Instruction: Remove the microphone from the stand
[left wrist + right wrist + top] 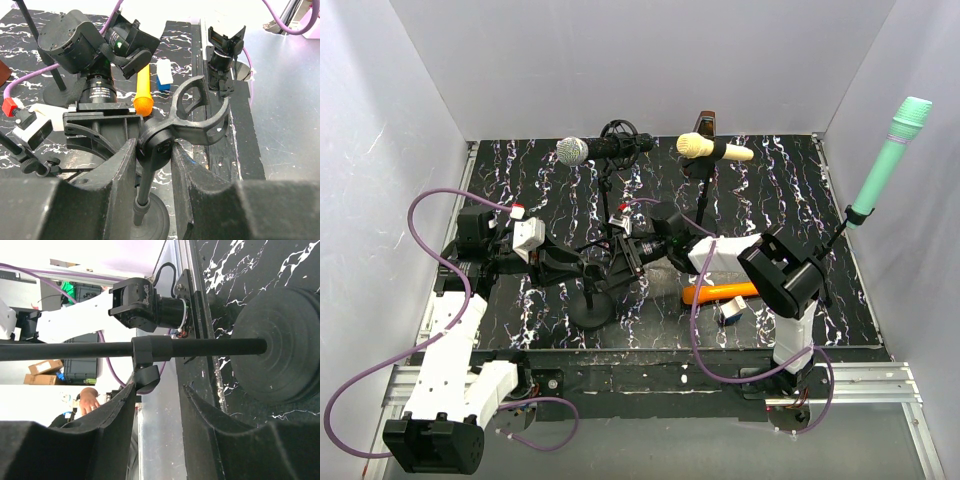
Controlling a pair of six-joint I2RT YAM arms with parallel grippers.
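Observation:
An orange microphone lies flat on the black marbled table, apart from any stand; it also shows in the left wrist view. The small black stand rises from a round base. Its forked clip holds nothing. My left gripper is shut on the stand's swivel joint just under that clip, left of the table's centre. My right gripper is open beside the stand's pole, with nothing between its fingers, and sits just right of the stand.
Three other microphones sit on stands: a silver-headed one and a cream one at the back, a green one at the right wall. A small blue and white block lies by the orange microphone.

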